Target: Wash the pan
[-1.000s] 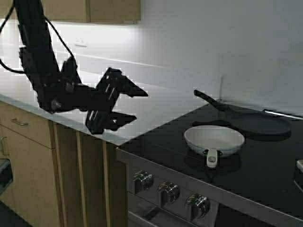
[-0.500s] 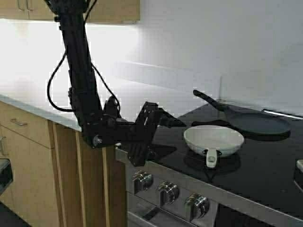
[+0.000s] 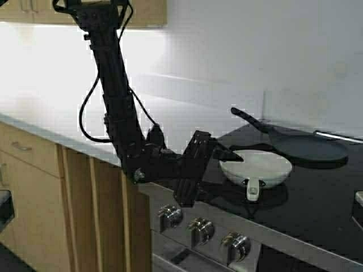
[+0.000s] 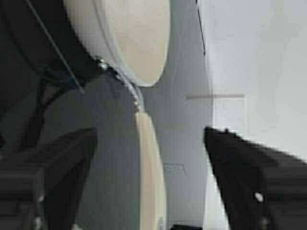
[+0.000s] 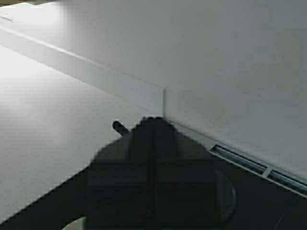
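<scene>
Our left gripper (image 3: 218, 170) has its fingers (image 4: 249, 167) spread wide apart, with nothing between them. In the left wrist view the pan's handle (image 4: 151, 163) lies in the gap between the two dark fingers without touching either. From above, the upper fingertip sits at the near-left rim of the pan (image 3: 256, 166), and we cannot tell whether it touches.

The pan is small, round and white. It sits on the black stovetop (image 3: 317, 204), its short handle pointing toward the front edge, above the row of knobs (image 3: 201, 229). Just behind the pan lies a larger black pan (image 3: 306, 146) with a long handle. To the pan's left the stovetop gives way to a pale countertop (image 3: 68, 116) over wooden cabinets.

Our right gripper (image 5: 153, 177) shows only in its own wrist view, as a dark block with its two halves pressed together along a central seam; we judge it closed and empty. It is held above the stovetop, facing the wall behind the pan.

As we judge it, the washing has barely begun. The pan is not yet grasped or lifted, and no sink or tap is in sight. Grasping, carrying and rinsing all remain.

We can read no brand, label or writing anywhere.
</scene>
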Tool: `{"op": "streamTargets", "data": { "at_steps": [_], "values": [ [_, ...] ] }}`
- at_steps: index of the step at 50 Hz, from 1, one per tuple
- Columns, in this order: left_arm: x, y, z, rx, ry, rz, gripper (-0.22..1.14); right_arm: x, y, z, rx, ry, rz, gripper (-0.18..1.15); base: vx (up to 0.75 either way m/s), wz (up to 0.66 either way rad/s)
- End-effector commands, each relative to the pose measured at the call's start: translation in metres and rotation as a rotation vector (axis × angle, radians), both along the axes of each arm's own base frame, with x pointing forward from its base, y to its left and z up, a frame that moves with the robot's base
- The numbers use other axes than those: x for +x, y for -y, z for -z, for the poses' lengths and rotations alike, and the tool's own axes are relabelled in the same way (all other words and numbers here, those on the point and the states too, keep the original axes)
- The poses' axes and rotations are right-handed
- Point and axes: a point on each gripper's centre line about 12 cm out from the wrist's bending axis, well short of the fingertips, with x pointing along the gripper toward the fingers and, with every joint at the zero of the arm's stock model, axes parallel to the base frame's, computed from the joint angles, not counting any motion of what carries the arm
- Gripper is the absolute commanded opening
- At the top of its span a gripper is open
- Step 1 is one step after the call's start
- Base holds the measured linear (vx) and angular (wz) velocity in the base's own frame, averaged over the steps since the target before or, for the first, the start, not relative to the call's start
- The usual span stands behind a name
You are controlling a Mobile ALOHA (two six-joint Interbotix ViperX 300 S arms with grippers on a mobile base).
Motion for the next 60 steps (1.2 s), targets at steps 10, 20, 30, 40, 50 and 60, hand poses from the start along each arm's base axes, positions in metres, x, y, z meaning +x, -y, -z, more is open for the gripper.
{"op": "streamTargets", "data": {
  "at_steps": [10, 20, 30, 40, 50, 60],
  "values": [
    [0.003, 0.025, -0.008, -0.037, 0.004, 0.028, 1.0, 0.002, 0.0, -0.005, 0.002, 0.011, -0.002, 0.06, 0.0, 0.0],
    [0.0, 0.045, -0.008, -0.035, -0.001, 0.056, 1.0, 0.002, 0.0, -0.005, 0.002, 0.011, 0.0, 0.06, 0.0, 0.0],
    [0.002, 0.063, -0.01, -0.051, 0.003, 0.071, 1.0, 0.002, 0.0, -0.004, 0.002, 0.009, 0.0, 0.06, 0.0, 0.0],
    [0.002, 0.072, -0.007, -0.082, -0.023, 0.07, 1.0, 0.002, 0.0, -0.004, 0.003, 0.009, 0.0, 0.06, 0.0, 0.0],
    [0.002, 0.074, -0.003, -0.085, -0.031, 0.071, 1.0, 0.002, 0.0, -0.005, 0.002, 0.011, 0.0, 0.06, 0.0, 0.0],
    [0.002, 0.074, -0.004, -0.098, -0.03, 0.072, 0.99, 0.002, 0.0, -0.005, 0.002, 0.011, 0.0, 0.06, 0.0, 0.0]
  ]
}}
